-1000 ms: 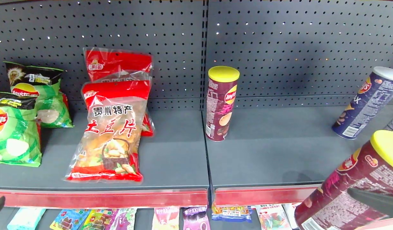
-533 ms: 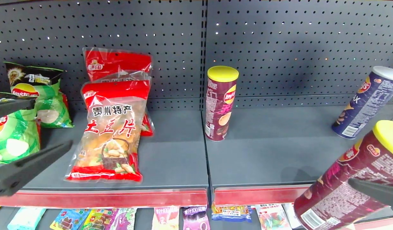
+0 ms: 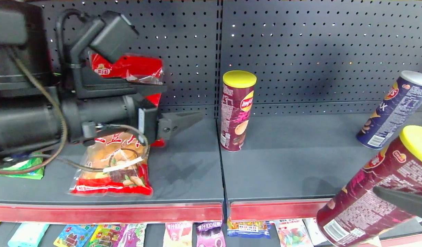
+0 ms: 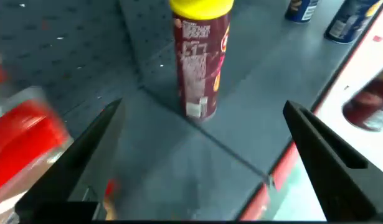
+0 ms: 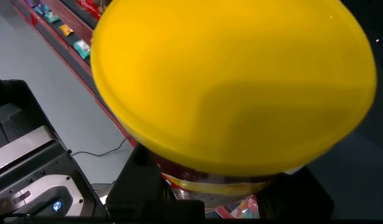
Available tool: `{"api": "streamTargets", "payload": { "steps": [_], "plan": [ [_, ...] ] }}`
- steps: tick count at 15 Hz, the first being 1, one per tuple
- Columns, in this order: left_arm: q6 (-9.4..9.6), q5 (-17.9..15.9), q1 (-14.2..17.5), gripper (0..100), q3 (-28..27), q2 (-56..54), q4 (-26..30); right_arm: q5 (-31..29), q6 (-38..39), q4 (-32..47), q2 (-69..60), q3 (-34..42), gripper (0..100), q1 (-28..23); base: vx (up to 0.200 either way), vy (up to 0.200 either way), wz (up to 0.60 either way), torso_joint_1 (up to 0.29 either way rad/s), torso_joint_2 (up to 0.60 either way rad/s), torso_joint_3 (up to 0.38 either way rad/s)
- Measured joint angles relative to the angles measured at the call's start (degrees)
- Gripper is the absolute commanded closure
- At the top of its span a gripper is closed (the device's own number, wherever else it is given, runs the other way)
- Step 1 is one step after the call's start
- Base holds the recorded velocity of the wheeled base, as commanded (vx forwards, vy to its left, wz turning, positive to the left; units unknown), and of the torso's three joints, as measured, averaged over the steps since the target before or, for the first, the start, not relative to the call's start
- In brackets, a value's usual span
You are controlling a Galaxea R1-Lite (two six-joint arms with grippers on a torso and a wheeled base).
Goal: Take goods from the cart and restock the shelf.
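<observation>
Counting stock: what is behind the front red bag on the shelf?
A second red bag stands behind it, by the pegboard. The left arm covers its lower part.

Maroon chip can [image 3: 363,187], yellow lid — tilted, at the shelf [image 3: 286,161] front edge.

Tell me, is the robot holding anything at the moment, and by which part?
Yes. The right gripper holds a maroon chip can by the side of its body, well below the yellow lid. The left gripper is open and empty.
</observation>
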Motion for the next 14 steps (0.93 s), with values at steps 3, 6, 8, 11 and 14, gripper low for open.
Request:
{"api": "streamTargets", "payload": {
  "steps": [3, 6, 8, 11, 14],
  "plan": [
    [-0.09, 0.02, -2.06, 0, -5.90, 7.70, -1.08, -0.09, 0.06, 0.02, 0.05, 0.11, 100, 0.00, 0.000, 0.000, 0.00, 0.000, 0.00, 0.000],
    [-0.06, 0.09, -2.89, 0, -10.03, 13.15, -1.22, -0.06, 0.12, 0.00, 0.00, 0.06, 100, -0.06, 0.000, 0.000, 0.00, 0.000, 0.00, 0.000],
    [-0.01, 0.55, -3.22, 0, -12.50, 16.04, -1.19, -0.06, 0.12, 0.02, -0.01, 0.06, 100, -0.11, 0.000, 0.000, 0.00, 0.000, 0.00, 0.000],
    [-0.01, 1.26, -3.35, 0, -16.57, 19.91, -1.15, -0.06, 0.20, 0.00, -0.01, 0.06, 100, -0.11, 0.000, 0.000, 0.00, 0.000, 0.00, 0.000],
    [-0.01, 2.88, -3.61, 0, -19.63, 22.99, -1.12, -0.09, 0.85, 0.00, -0.04, 0.06, 100, -0.23, 0.000, 0.000, 0.00, 0.000, 0.00, 0.000]
  ]
}}
